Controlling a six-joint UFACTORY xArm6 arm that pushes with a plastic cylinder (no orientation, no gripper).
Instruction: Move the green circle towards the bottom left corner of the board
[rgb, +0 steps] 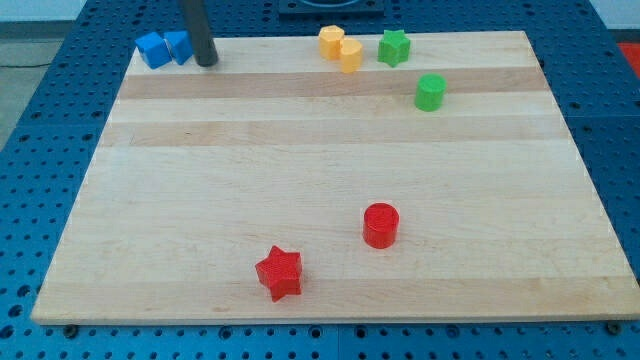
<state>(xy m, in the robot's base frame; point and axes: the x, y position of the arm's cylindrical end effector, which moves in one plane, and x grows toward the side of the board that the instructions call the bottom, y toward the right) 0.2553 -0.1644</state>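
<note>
The green circle (431, 92) stands near the view's top right of the wooden board (200, 220). A green star (394, 47) lies just up and left of it. My tip (207, 62) rests at the view's top left, touching or nearly touching the right side of two blue blocks (163, 48). The tip is far to the left of the green circle, with about half the board's width between them.
Two yellow-orange blocks (341, 47) sit side by side at the top, left of the green star. A red circle (381, 225) and a red star (279, 273) stand near the view's bottom middle. A blue pegboard surrounds the board.
</note>
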